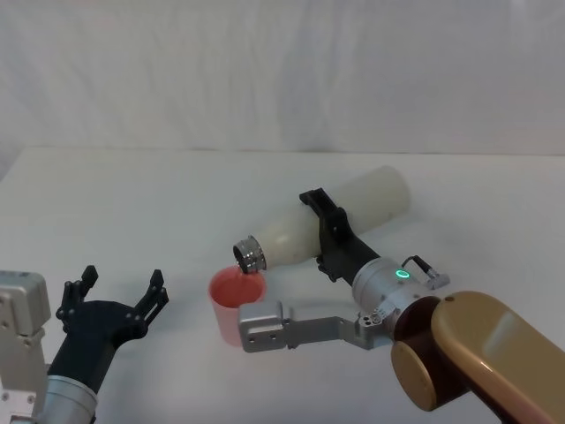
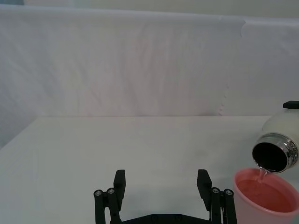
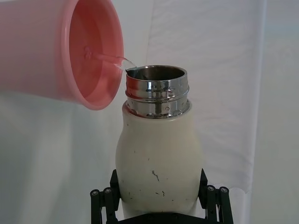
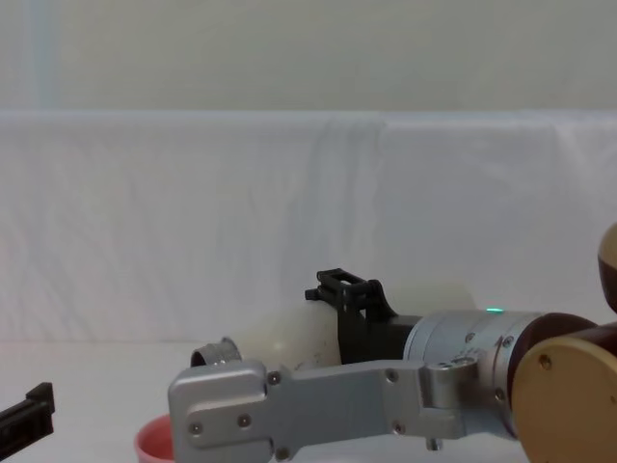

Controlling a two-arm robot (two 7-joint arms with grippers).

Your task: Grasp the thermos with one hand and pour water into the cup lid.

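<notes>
**Water runs from tipped bottle into pink cup**

My right gripper is clamped around the body of the bottle, its 2 black fingers pressed against either side of the cream-white shell. I hold the bottle tipped almost flat above the table, its base raised toward the back right and its steel threaded neck angled down toward the front left. The open mouth sits just over the far rim of the cup, and in my right wrist view a thin clear stream of water passes from the lip of the neck into the cup. My left wrist view shows the same dark mouth of the bottle hanging just above the pink cup, with water falling between them. The cup stands upright on the white table, below and slightly in front of the bottle's neck.

My left gripper rests low at the front left of the table, its fingers spread apart and holding nothing, well apart from the cup. A white cloth backdrop rises behind the table.
</notes>
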